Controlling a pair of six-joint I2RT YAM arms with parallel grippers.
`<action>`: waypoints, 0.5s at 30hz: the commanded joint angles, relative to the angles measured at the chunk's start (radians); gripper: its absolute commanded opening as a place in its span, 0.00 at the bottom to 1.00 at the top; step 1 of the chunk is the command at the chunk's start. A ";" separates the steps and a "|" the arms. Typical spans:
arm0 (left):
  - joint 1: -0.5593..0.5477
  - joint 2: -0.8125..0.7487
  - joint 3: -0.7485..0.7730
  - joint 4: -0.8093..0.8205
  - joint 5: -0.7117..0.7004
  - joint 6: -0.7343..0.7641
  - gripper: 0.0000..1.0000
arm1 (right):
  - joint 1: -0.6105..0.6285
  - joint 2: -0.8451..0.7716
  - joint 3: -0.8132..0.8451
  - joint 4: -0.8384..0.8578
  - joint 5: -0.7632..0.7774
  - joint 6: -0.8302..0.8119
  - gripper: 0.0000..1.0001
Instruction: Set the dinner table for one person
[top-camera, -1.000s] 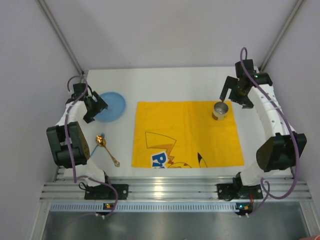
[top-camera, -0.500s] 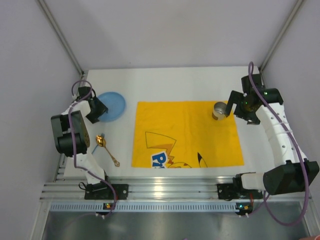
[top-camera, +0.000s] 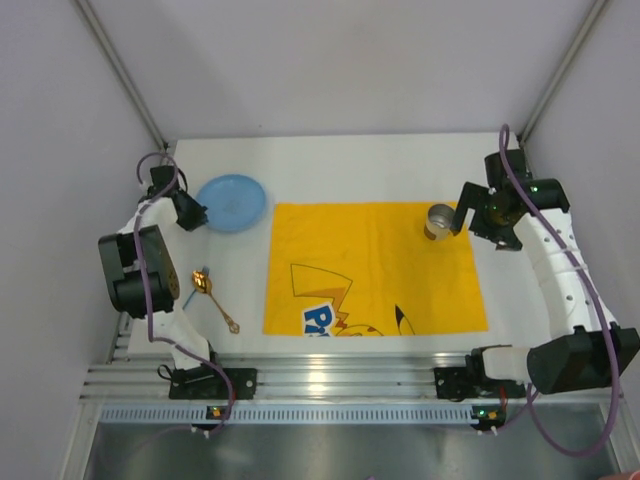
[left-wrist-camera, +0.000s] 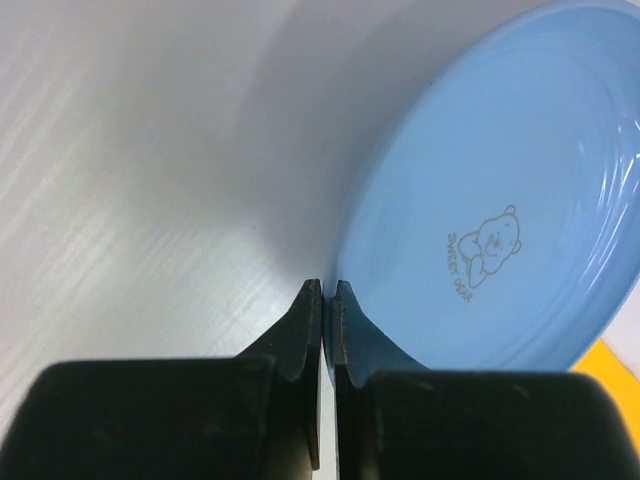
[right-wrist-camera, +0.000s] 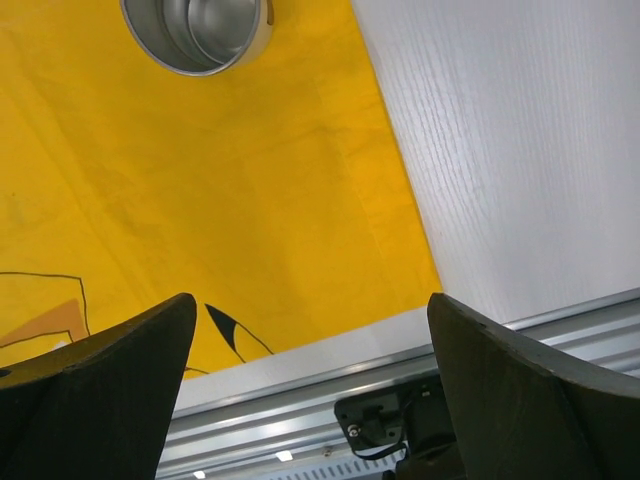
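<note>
A light blue plate (top-camera: 234, 202) with a small bear print (left-wrist-camera: 490, 245) is at the left of the white dinner table (top-camera: 350, 162). My left gripper (top-camera: 194, 218) is shut on the plate's left rim, and its fingertips (left-wrist-camera: 312, 300) pinch the edge. In the left wrist view the plate stands tilted above the tabletop. A steel cup (top-camera: 440, 221) stands upright on the back right corner of the yellow cartoon mat (top-camera: 372, 262). My right gripper (top-camera: 486, 222) hangs open just right of the cup (right-wrist-camera: 197, 30), with nothing between its fingers (right-wrist-camera: 110, 360).
A gold spoon (top-camera: 213, 297) lies near the left front of the table, with a small blue item (top-camera: 190, 291) beside its bowl. Grey walls close in the back and both sides. The aluminium rail (top-camera: 330, 380) with the arm bases runs along the near edge.
My left gripper has shut on the plate's rim, and the plate has shifted back and to the right. The right gripper moved toward the front of the table.
</note>
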 joint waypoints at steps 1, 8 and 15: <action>-0.008 -0.161 0.018 -0.040 0.124 0.017 0.00 | -0.016 -0.049 0.073 0.009 0.004 -0.010 1.00; -0.309 -0.375 -0.078 -0.096 0.114 0.066 0.00 | -0.013 -0.104 0.071 0.018 -0.067 0.029 1.00; -0.664 -0.465 -0.273 -0.034 0.037 -0.062 0.00 | -0.013 -0.246 -0.030 -0.028 -0.081 0.018 1.00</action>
